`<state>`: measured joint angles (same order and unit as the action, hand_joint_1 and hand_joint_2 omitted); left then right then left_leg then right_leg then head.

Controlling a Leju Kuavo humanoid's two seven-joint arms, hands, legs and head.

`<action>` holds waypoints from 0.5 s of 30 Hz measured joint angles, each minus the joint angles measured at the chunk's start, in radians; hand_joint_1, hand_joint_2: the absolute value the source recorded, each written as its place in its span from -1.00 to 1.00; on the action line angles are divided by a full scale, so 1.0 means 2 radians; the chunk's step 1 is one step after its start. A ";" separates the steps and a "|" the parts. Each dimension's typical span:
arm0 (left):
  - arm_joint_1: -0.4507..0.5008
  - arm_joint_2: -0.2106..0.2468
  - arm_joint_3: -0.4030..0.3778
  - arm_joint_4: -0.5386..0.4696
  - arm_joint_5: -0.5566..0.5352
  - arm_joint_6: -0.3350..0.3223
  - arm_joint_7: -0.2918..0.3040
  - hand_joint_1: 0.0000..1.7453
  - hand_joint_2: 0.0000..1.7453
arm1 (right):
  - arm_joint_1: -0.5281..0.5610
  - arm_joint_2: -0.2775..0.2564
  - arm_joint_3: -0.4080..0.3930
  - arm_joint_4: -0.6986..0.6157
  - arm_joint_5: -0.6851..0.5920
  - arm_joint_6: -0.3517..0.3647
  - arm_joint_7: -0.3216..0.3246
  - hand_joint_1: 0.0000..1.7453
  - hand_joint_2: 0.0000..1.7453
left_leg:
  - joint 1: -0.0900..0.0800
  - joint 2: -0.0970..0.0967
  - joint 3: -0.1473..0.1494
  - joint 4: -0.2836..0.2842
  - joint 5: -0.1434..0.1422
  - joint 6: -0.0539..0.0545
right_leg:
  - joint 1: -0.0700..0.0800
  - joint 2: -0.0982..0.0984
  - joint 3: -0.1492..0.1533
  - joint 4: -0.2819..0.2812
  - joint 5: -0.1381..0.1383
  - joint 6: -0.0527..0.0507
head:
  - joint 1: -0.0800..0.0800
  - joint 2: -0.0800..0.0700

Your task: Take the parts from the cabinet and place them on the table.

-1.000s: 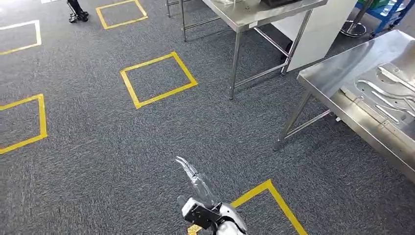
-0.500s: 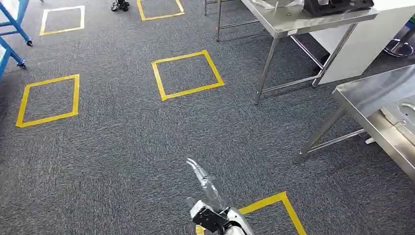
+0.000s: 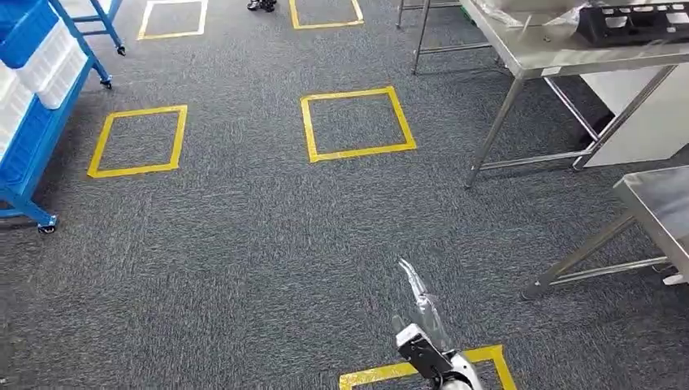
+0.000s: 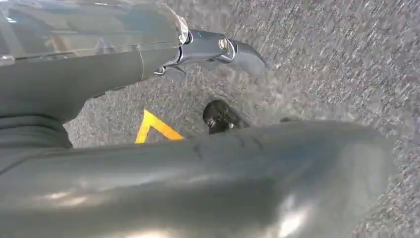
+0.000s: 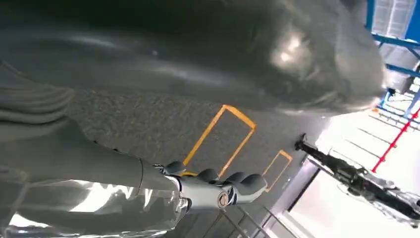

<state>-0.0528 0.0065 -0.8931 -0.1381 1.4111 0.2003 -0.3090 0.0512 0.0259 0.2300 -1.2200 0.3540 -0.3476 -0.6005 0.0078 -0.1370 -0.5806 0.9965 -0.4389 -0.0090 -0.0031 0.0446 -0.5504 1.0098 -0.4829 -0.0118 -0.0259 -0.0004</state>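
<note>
At the bottom of the head view is my empty silvery right hand (image 3: 424,355) in clear plastic wrap (image 3: 418,299), which points forward over the carpet. The right wrist view shows that hand (image 5: 213,191) with the clear plastic covering it and no part along its fingers. In the left wrist view my left hand (image 4: 208,49) hangs over the floor; a glossy film (image 4: 89,22) lies along its fingers, and I cannot tell whether it holds anything. A steel table (image 3: 660,199) stands at the right edge.
A blue rack on castors (image 3: 36,89) with white bins stands at the left. A second steel table (image 3: 552,53) carrying a dark tray (image 3: 638,20) is at the back right. Yellow tape squares (image 3: 357,122) mark the grey carpet.
The whole picture has shifted: the camera turned left, the steel tables slid toward the right edge and the blue rack came into view. My right hand is still empty.
</note>
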 joint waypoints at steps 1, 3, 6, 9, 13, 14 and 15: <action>0.000 0.003 -0.003 0.001 -0.002 0.000 0.002 -1.00 -1.00 | 0.001 -0.001 0.000 -0.003 -0.001 -0.004 0.000 -1.00 -1.00 | -0.001 0.005 -0.001 0.005 -0.003 -0.001 | -0.005 -0.006 0.002 -0.006 0.003 -0.004 | 0.000 0.000; -0.003 0.003 -0.010 0.001 -0.006 -0.003 0.003 -1.00 -1.00 | 0.009 -0.005 -0.001 -0.011 -0.006 -0.013 0.001 -1.00 -1.00 | -0.003 0.053 -0.023 0.054 -0.037 -0.004 | -0.002 -0.019 0.004 -0.008 0.003 -0.010 | 0.000 0.000; -0.005 0.005 -0.016 0.001 0.005 0.001 0.000 -1.00 -1.00 | 0.028 -0.013 -0.003 -0.018 -0.008 -0.022 0.005 -1.00 -1.00 | 0.001 0.064 -0.073 0.162 -0.082 -0.009 | 0.001 -0.042 0.003 -0.007 0.001 -0.012 | 0.000 0.000; 0.000 0.005 0.028 0.001 0.029 0.023 -0.013 -1.00 -1.00 | 0.039 -0.016 -0.005 -0.030 -0.009 -0.032 0.012 -1.00 -1.00 | 0.003 0.071 -0.033 0.093 -0.038 -0.010 | 0.001 -0.057 0.005 -0.007 -0.001 -0.010 | 0.000 0.000; -0.002 0.007 0.069 0.001 0.029 0.024 -0.015 -1.00 -1.00 | 0.049 -0.020 -0.008 -0.041 -0.008 -0.035 0.018 -1.00 -1.00 | -0.004 0.103 0.016 0.000 -0.013 0.002 | 0.006 -0.074 0.008 -0.004 -0.005 -0.001 | 0.000 0.000; 0.001 0.007 0.076 0.001 0.029 0.024 -0.015 -1.00 -1.00 | 0.049 -0.020 -0.008 -0.043 -0.008 -0.035 0.018 -1.00 -1.00 | -0.005 0.098 0.014 0.000 -0.014 0.004 | 0.005 -0.081 0.009 -0.004 -0.006 0.001 | 0.000 0.000; 0.002 0.007 0.083 0.001 0.029 0.024 -0.015 -1.00 -1.00 | 0.049 -0.020 -0.008 -0.044 -0.008 -0.035 0.018 -1.00 -1.00 | -0.006 0.091 0.011 -0.001 -0.012 0.006 | 0.004 -0.087 0.010 -0.004 -0.006 0.004 | 0.000 0.000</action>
<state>-0.0494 0.0206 -0.7278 -0.1370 1.4698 0.2487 -0.3384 0.1491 -0.0149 0.2144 -1.3089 0.3388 -0.4177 -0.5642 -0.0044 0.0448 -0.5583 0.9954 -0.4634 0.0039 0.0056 -0.1289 -0.5295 1.0010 -0.4956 -0.0041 -0.0259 -0.0004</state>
